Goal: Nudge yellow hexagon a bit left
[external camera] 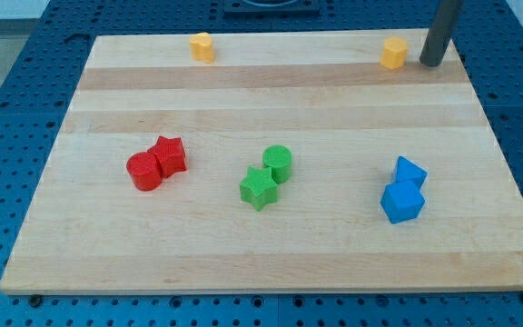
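Middle of wooden surface [271, 263]: blue cube [401, 202] touching blue block [409, 172]; green star [258, 188] touching green cylinder [278, 163]; red cylinder [143, 171] touching red block [169, 155]. Far edge: yellow block [202, 46] at left; yellow hexagon [393, 53] at right, my tip [431, 64] just right of it. No jaws on rod.

On the wooden desk [271, 263] a red cylinder [143, 171] touched a red block [171, 155], a green cylinder [279, 163] touched a green star [259, 188], and a blue cube [401, 203] touched a blue block [409, 171].
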Available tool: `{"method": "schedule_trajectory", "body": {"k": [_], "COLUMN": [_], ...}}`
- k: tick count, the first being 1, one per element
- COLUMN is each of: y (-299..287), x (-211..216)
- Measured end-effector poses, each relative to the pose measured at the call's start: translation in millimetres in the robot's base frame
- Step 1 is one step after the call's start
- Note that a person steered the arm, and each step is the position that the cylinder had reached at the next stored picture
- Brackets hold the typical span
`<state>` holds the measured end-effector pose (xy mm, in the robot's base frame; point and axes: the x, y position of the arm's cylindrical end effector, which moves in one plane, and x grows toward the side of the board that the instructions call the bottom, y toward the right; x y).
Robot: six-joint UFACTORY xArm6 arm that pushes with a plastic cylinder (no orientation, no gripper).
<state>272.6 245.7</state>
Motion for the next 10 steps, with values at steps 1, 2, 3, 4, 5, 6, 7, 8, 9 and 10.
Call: {"method": "schedule_trajectory", "body": {"k": [1,2,3,4,5,6,7,8,9,10], "y": [-10.6,-13.1,-16.2,-18.2,-19.6,-20.3,-20.3,-20.4,-23.8,-30.9], "x": [0.0,0.0,6.6,10.3,10.1,-2.2,-14.8,-17.1,-17.1,-17.0]}}
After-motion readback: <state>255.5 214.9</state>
